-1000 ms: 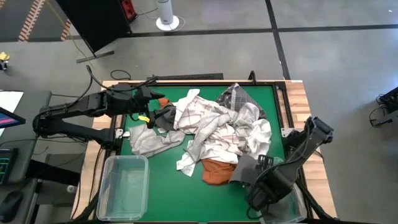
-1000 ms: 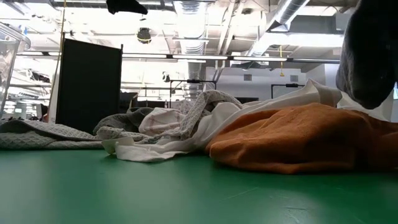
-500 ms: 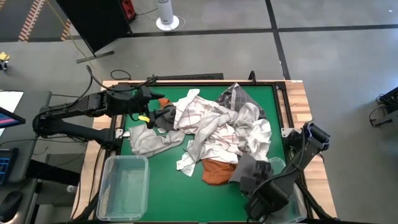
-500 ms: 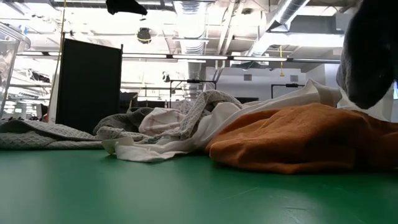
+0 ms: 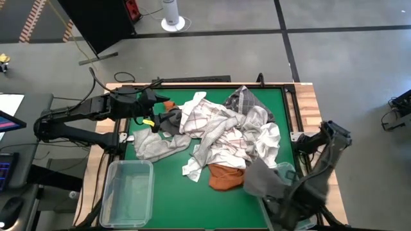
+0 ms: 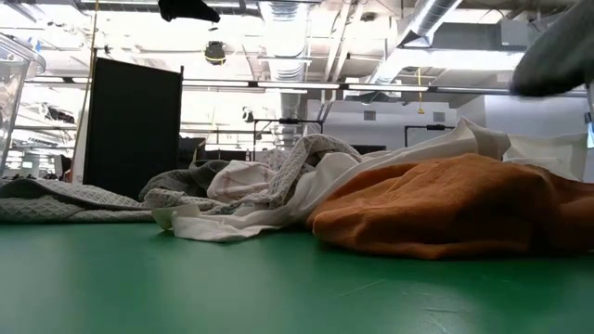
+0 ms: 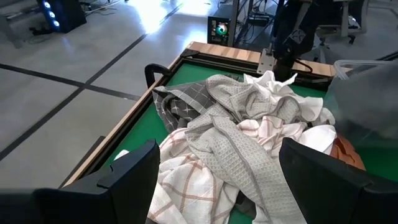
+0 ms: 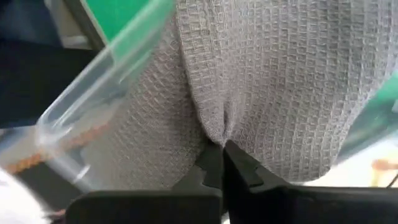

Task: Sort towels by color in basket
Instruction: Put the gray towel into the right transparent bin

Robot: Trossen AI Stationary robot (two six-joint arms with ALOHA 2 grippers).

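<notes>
One grey towel (image 8: 273, 93) is pinched in the closed right gripper (image 8: 222, 155) beside the clear bin's rim (image 8: 99, 81), apparently for sorting. The remaining towels (image 5: 225, 131) are heaped mid-table (image 5: 167, 176). The left gripper (image 7: 214, 180) is held open, level over the pile's far-left edge.

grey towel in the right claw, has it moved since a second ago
Yes. In the high view the grey towel in the right claw has shifted slightly toward the table's near edge, and in the low view it has risen well clear of the orange towel.
</notes>
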